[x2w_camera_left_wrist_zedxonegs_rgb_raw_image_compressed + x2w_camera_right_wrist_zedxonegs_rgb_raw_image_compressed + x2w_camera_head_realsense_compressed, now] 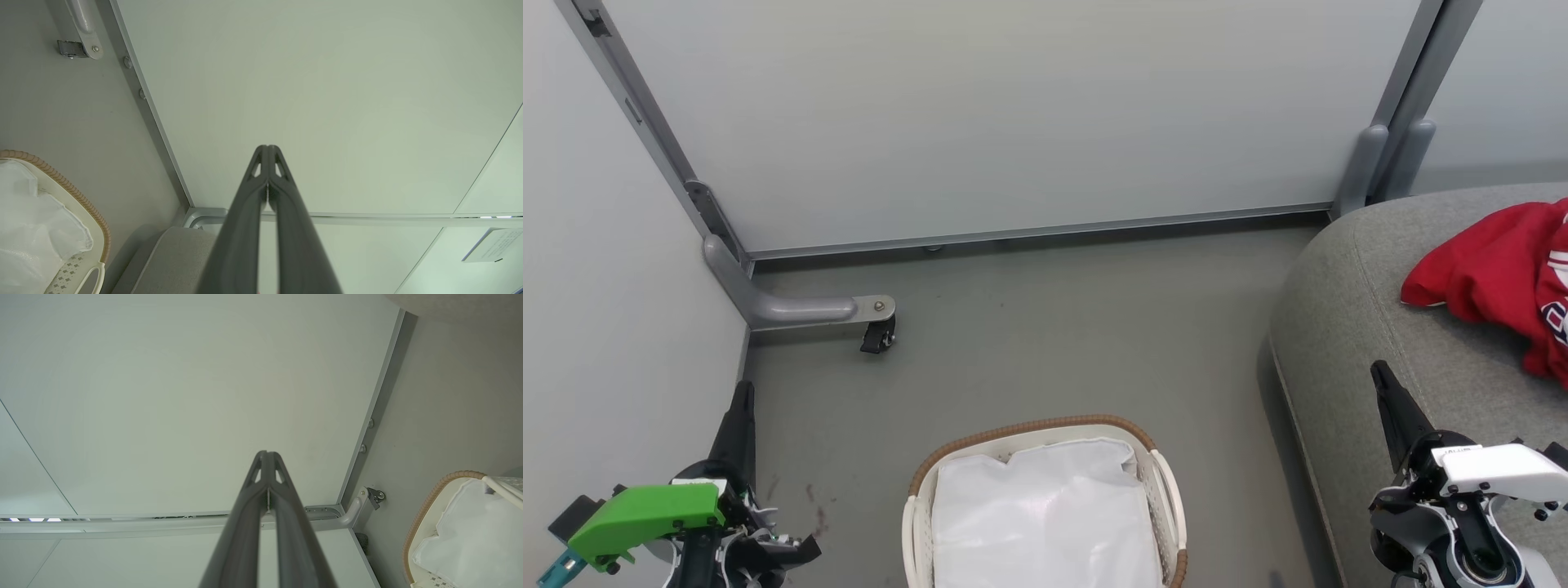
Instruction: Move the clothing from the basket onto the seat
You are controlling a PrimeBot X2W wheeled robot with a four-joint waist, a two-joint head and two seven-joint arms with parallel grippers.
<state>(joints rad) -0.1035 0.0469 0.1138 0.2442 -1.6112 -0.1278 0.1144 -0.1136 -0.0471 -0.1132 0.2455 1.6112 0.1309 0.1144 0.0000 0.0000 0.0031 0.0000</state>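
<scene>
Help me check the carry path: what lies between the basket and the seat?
A strip of bare grey floor lies between the basket and the seat, as the head view shows. The two stand apart, not touching.

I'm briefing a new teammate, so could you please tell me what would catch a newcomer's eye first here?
The red clothing lies on the grey seat at the right, the brightest thing there. At bottom centre stands the basket, with its white liner showing inside. The left pincer and right pincer, low at either side, are shut.
</scene>
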